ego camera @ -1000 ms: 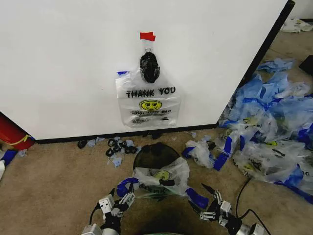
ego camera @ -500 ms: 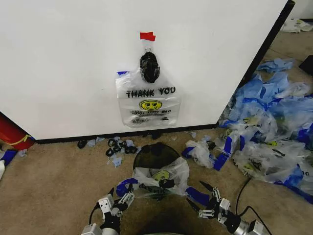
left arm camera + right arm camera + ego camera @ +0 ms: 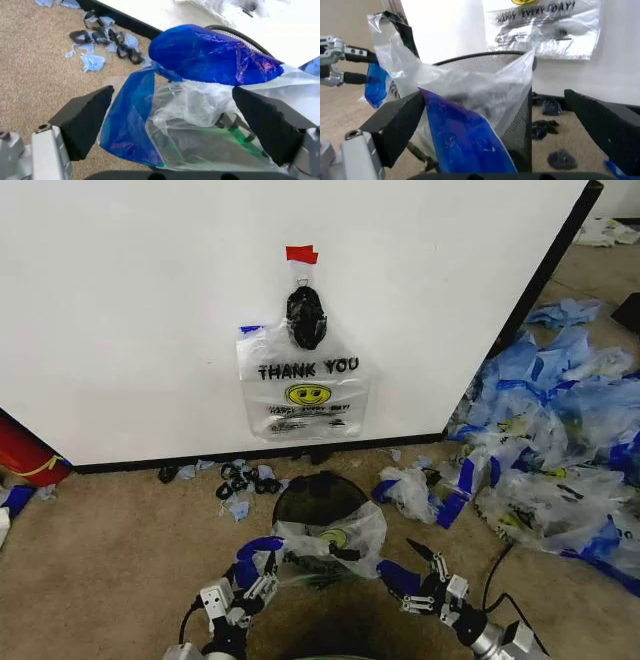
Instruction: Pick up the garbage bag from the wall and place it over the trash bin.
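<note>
The large flat white wall point(image 3: 150, 310) with its black base strip fills the background, a clear "THANK YOU" smiley bag point(image 3: 303, 392) hanging on it below a scrap of red tape point(image 3: 301, 253). A heap of blue-and-clear bags point(image 3: 545, 450) sprawls on the carpet to the right. In front of the wall stands the small round black mesh trash bin point(image 3: 318, 498), and the garbage bag point(image 3: 325, 545) — thin clear plastic with blue handles — is draped at its near rim, mouth only partly over it.

The left claw point(image 3: 258, 580) has its jaws wide around one blue handle point(image 3: 212, 56); the right claw point(image 3: 418, 577), also spread wide, straddles the other handle point(image 3: 462, 140). Neither visibly pinches the film.

To do this well, I'd judge each handle needs a firm pinch, then an even outward stretch — pulling the mouth past the far rim. What the bin holds cannot be made out.
</note>
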Tool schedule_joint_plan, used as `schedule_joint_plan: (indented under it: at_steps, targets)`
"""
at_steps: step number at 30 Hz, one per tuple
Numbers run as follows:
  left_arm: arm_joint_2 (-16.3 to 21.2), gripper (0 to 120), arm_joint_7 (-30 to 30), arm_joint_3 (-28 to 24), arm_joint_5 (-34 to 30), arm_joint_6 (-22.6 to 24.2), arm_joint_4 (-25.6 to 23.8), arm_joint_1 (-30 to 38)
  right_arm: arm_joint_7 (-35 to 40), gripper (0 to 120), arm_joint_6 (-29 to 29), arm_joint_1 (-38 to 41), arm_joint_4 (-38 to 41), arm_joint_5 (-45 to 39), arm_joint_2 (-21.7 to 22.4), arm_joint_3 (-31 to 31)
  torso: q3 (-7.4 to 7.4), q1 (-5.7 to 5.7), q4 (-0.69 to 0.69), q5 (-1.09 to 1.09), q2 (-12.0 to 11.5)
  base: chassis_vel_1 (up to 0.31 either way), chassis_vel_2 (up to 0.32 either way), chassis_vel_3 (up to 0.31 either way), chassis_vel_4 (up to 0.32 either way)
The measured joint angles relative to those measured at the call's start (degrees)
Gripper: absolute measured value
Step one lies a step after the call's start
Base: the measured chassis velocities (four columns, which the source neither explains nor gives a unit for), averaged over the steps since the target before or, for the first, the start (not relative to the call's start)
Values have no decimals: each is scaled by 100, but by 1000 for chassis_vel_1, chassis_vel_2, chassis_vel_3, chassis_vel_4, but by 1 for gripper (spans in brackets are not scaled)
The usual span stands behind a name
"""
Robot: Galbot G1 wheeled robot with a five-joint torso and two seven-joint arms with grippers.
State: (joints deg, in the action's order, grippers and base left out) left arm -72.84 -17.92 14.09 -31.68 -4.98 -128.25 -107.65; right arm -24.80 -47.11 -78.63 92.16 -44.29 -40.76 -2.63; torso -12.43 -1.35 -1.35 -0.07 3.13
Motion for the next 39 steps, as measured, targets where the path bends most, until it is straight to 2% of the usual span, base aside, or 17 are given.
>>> schedule_joint_plan:
  at_steps: [24,39]
  targets:
    - [114,95,-21,313,481,62,-243,-743,-24,100,-3,-143,113,-32,25,66,0,0,0,0,0,0,0,0,0]
    - [192,96,71,573,729,-82,-470,-737,-365,100,-3,-485,397,-244,100,293,0,0,0,0,0,0,0,0,0]
